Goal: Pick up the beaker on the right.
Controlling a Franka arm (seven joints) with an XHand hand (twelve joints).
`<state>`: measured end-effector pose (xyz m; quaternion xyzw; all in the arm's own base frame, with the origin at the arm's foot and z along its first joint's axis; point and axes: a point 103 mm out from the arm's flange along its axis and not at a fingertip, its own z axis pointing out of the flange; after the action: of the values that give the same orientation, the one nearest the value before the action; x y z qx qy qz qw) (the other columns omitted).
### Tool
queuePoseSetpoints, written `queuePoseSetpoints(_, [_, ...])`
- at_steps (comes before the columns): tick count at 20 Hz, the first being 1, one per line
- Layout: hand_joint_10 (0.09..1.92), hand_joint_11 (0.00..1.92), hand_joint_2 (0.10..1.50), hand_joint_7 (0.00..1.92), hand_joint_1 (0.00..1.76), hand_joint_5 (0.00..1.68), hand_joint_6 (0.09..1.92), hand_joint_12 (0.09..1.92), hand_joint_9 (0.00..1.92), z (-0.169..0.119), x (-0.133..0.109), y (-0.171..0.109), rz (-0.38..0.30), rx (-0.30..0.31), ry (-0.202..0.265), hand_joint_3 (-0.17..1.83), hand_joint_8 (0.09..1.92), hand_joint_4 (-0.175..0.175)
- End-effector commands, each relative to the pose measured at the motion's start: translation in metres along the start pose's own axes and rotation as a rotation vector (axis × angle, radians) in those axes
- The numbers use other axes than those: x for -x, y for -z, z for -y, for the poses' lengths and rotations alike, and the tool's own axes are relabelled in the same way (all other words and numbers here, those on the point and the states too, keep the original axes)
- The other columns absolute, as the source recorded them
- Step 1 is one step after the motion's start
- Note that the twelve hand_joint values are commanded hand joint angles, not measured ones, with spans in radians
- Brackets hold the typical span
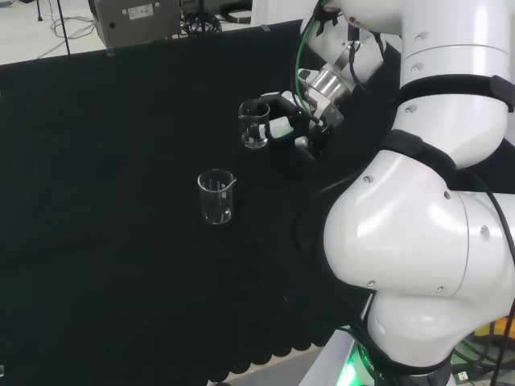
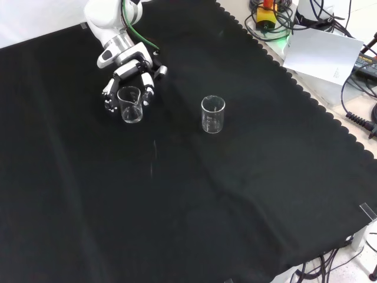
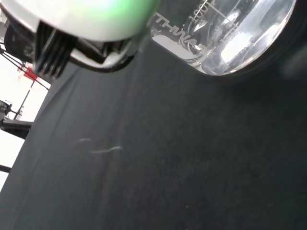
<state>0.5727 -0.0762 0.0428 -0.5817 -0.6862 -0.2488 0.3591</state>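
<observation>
Two clear glass beakers stand apart on the black cloth. The hand (image 1: 291, 122) has its black and white fingers curled round one beaker (image 1: 254, 125), the farther and righter of the two in the head view. The front view shows this beaker (image 2: 130, 104) at upper left with the hand (image 2: 134, 68) reaching down over it, fingers on both sides of the glass. Whether its base touches the cloth, I cannot tell. In the wrist view the beaker's printed wall and base (image 3: 230, 38) loom close beside a blurred white part of the hand (image 3: 81, 24). The other beaker (image 1: 216, 196) (image 2: 212, 114) stands free and upright.
The arm's big white links (image 1: 426, 209) stand at the head view's right. A grey box (image 1: 133, 20) sits beyond the cloth's far edge. In the front view a white sheet (image 2: 321, 52) and cables lie off the cloth's scalloped right edge.
</observation>
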Motion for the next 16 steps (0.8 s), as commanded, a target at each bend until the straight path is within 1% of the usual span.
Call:
queuePoseSetpoints(1, [0.54,0.25,0.48,0.46,1.04,0.64,0.90,1.34,0.61,-0.001,-0.013,-0.012,0.041,-0.021,-0.006,0.74,0.64,0.014])
queuePoseSetpoints(3, [0.55,0.24,0.48,0.42,1.04,0.60,0.90,1.34,0.58,-0.002,-0.017,-0.017,0.044,-0.043,-0.011,0.74,0.64,0.007])
queuePoseSetpoints(5, [0.56,0.20,0.47,0.36,1.03,0.46,0.83,1.36,0.53,-0.003,-0.023,-0.022,0.062,-0.055,-0.016,0.74,0.66,-0.007])
queuePoseSetpoints(7, [0.59,0.16,0.46,0.30,1.02,0.38,0.71,1.37,0.47,-0.003,-0.027,-0.026,0.069,-0.059,-0.020,0.74,0.67,-0.014])
queuePoseSetpoints(10, [0.61,0.14,0.45,0.28,1.02,0.36,0.65,1.37,0.45,-0.003,-0.034,-0.031,0.070,-0.073,-0.021,0.73,0.68,-0.016])
queuePoseSetpoints(13, [0.62,0.13,0.45,0.24,1.02,0.35,0.59,1.38,0.43,-0.003,-0.039,-0.035,0.064,-0.073,-0.024,0.73,0.67,-0.017])
queuePoseSetpoints(15, [0.62,0.13,0.45,0.24,1.02,0.39,0.60,1.38,0.42,-0.003,-0.042,-0.038,0.055,-0.059,-0.031,0.73,0.67,-0.013])
queuePoseSetpoints(16, [0.62,0.13,0.45,0.25,1.01,0.45,0.64,1.38,0.43,-0.002,-0.043,-0.038,0.057,-0.049,-0.034,0.72,0.67,-0.008])
